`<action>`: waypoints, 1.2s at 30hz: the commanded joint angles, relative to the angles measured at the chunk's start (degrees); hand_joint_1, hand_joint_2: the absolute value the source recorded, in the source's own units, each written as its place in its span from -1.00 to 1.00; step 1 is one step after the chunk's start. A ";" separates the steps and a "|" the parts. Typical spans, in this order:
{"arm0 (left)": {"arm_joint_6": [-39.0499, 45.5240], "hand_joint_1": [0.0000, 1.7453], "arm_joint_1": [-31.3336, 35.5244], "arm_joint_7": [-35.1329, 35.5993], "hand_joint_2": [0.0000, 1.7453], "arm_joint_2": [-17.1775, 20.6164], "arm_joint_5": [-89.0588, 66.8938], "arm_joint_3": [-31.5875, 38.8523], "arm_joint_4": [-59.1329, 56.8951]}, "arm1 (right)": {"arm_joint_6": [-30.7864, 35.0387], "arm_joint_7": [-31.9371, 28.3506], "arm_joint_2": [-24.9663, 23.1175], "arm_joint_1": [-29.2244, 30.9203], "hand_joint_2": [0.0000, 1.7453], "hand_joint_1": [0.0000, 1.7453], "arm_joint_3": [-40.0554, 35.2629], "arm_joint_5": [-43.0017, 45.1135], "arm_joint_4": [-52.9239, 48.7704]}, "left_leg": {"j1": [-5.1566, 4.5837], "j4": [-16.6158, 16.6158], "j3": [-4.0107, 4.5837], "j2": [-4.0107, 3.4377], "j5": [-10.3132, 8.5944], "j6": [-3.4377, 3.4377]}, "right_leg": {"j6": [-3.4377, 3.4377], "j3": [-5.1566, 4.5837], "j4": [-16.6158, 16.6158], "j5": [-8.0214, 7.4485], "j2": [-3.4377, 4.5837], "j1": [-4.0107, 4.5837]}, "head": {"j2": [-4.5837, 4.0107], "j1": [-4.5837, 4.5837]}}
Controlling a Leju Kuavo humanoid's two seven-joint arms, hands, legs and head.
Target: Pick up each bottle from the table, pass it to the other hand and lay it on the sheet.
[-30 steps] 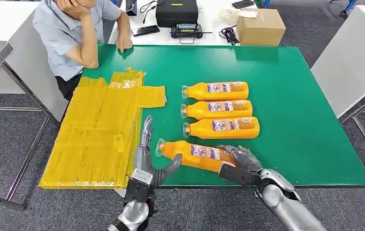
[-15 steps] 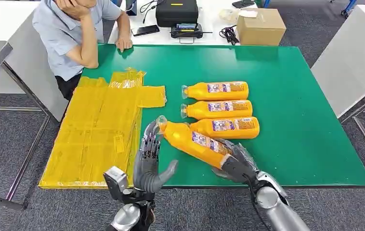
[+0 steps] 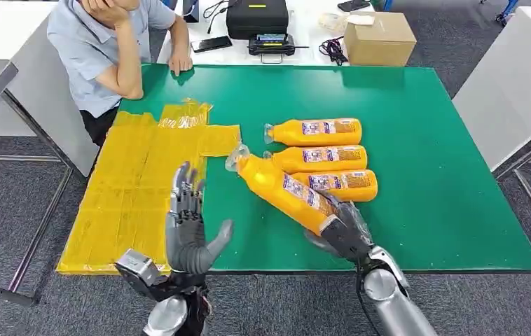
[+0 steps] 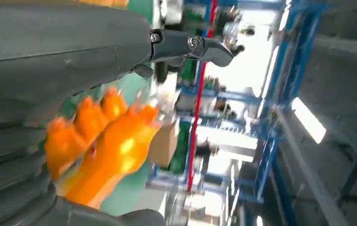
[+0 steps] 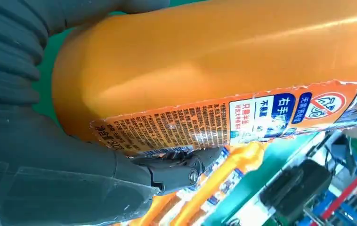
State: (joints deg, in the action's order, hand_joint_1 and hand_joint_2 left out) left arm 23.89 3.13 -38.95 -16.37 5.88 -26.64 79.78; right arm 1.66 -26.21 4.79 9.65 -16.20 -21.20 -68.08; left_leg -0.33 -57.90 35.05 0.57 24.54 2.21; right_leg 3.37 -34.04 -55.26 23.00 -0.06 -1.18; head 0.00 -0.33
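My right hand [image 3: 343, 229] grips the base of an orange bottle [image 3: 284, 190] and holds it lifted above the green table [image 3: 424, 140], its clear cap tilted up toward the far left. The right wrist view has this bottle [image 5: 223, 61] close up, with dark fingers [image 5: 181, 169] under its label. My left hand [image 3: 187, 227] stands raised and open, palm toward the bottle, a short way left of it and not touching. Three more orange bottles [image 3: 315, 131] lie side by side on the table behind the held one. The yellow sheet [image 3: 143, 189] lies on the table's left part.
A person in a grey shirt [image 3: 101, 42] sits at the table's far left corner, one hand resting on the edge. A cardboard box [image 3: 378, 38], a black case [image 3: 257, 17] and a phone [image 3: 211, 45] sit on the white table beyond.
My right hand has lifted the bottle off the table and tilted it further up. My left hand has risen and moved left, away from the bottle's neck.
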 commanded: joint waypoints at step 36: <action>-21.45 -1.00 6.88 -1.05 1.00 0.71 28.33 0.43 -15.23 | -9.86 -4.20 -3.96 6.68 1.00 0.92 -14.80 5.65 3.05 | 0.06 0.03 -0.26 -0.19 0.10 -0.13 | -0.15 0.22 0.03 0.06 0.14 0.06 | 0.00 -0.02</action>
State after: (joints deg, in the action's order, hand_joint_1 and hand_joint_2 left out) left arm 2.32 8.20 -36.79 -16.48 36.96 -26.84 66.07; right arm -7.91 -30.97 1.03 12.56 -26.95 -15.26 -71.25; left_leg -0.33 -57.89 35.07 0.55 24.53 2.20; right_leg 3.37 -34.08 -55.27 23.00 -0.04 -1.19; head 0.00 -0.35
